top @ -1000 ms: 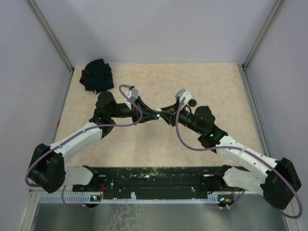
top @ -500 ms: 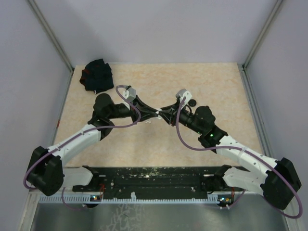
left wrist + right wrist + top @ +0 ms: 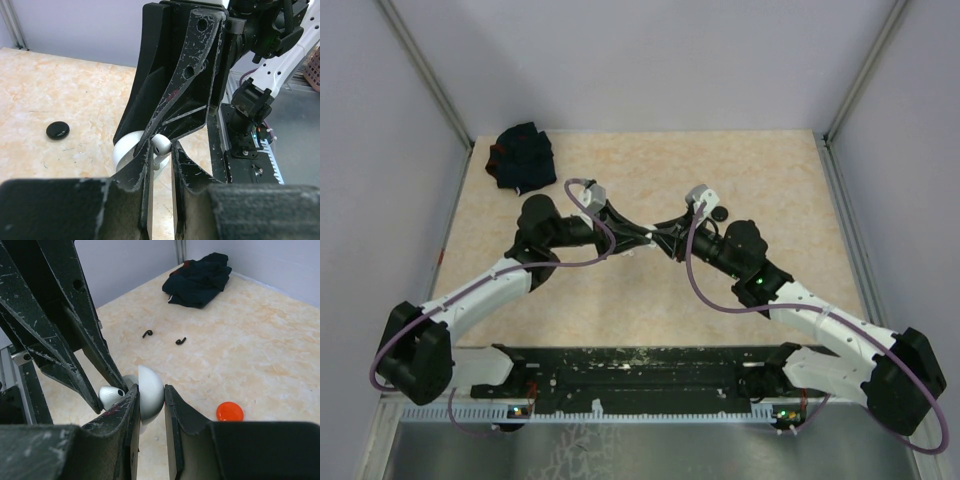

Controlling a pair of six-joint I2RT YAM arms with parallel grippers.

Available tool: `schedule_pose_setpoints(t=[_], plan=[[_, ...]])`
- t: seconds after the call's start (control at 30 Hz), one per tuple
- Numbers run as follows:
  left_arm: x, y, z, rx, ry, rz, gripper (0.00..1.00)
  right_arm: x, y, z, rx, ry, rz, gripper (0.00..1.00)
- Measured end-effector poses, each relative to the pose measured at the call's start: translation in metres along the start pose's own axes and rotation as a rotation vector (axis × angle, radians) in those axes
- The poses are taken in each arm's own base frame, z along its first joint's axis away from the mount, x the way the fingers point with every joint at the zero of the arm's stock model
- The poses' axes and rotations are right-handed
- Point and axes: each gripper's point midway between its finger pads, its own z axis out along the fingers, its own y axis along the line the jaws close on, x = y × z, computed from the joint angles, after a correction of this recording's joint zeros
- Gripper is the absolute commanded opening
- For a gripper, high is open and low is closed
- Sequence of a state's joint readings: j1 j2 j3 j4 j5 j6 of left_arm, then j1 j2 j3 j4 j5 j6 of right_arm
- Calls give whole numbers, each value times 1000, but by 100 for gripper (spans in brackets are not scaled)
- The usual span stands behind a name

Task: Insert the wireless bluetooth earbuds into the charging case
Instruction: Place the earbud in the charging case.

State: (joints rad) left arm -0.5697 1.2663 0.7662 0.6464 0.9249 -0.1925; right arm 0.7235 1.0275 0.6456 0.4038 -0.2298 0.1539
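A white earbud (image 3: 162, 144) is pinched between the tips of my left gripper (image 3: 160, 151), which is shut on it. The same earbud (image 3: 111, 395) shows in the right wrist view, just left of the white charging case (image 3: 150, 386). My right gripper (image 3: 149, 396) is shut on that case and holds it above the table. From the left wrist the case (image 3: 124, 150) sits right behind the earbud, touching or nearly touching it. In the top view the left gripper (image 3: 642, 240) and right gripper (image 3: 666, 236) meet tip to tip over the table's middle.
A black fabric bundle (image 3: 520, 157) lies at the far left corner. A black disc (image 3: 57, 131) and an orange-red disc (image 3: 230, 411) lie on the table. Two tiny black hooked pieces (image 3: 147, 333) (image 3: 181, 341) lie between the grippers and the bundle.
The left wrist has shifted slightly sideways and back. Both grippers keep their grips and stay tip to tip.
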Motion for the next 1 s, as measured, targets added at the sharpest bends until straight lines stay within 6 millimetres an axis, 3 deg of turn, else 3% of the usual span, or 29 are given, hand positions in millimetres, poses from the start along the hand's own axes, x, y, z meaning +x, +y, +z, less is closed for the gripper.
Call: schedule_pose_setpoints(t=[0.5, 1.0], plan=[[13, 7, -1, -39, 44, 5, 6, 8, -2, -1, 12, 18, 4, 1], [20, 6, 1, -37, 88, 3, 16, 13, -3, -2, 16, 33, 7, 1]])
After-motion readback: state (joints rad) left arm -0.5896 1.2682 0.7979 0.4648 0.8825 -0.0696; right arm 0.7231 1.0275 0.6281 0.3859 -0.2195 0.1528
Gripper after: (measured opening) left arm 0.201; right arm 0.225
